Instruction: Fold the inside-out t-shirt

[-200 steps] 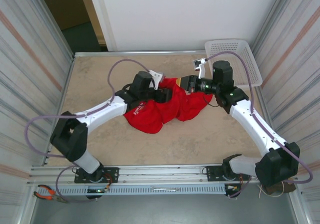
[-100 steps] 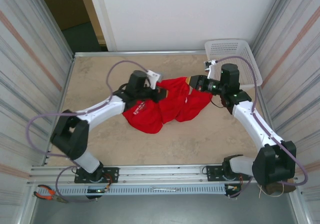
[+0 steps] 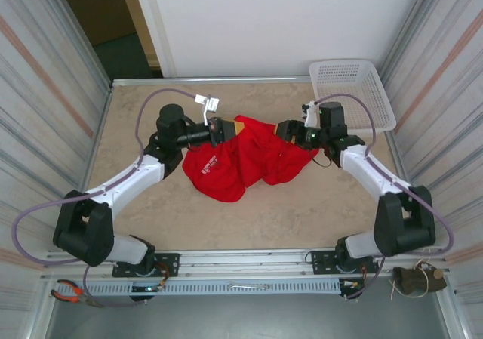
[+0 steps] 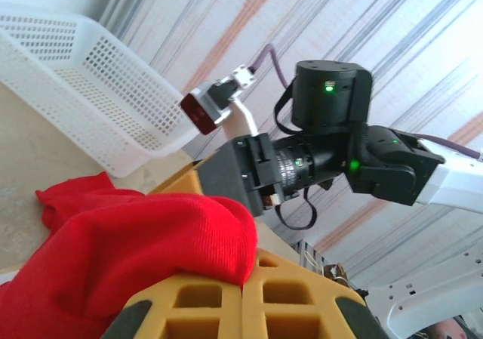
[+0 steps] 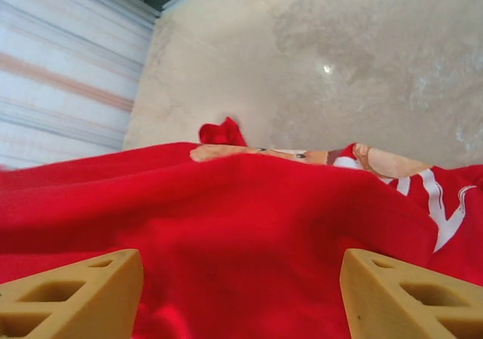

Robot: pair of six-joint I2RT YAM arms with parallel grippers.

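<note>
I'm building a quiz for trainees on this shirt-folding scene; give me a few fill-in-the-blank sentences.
The crumpled t-shirt is ____ in colour.
The left gripper is ____ on the t-shirt.
The right gripper's jaws stand ____.
The white mesh basket sits at the table's far ____ corner.
Missing words: red; shut; open; right.

Soft, even, bright light casts only faint shadows overhead, and a small glare spot marks the beige stone-patterned tabletop [image 5: 327, 69] upper right in the right wrist view, where the bright red cotton t-shirt [image 5: 249, 226] blurs.
</note>
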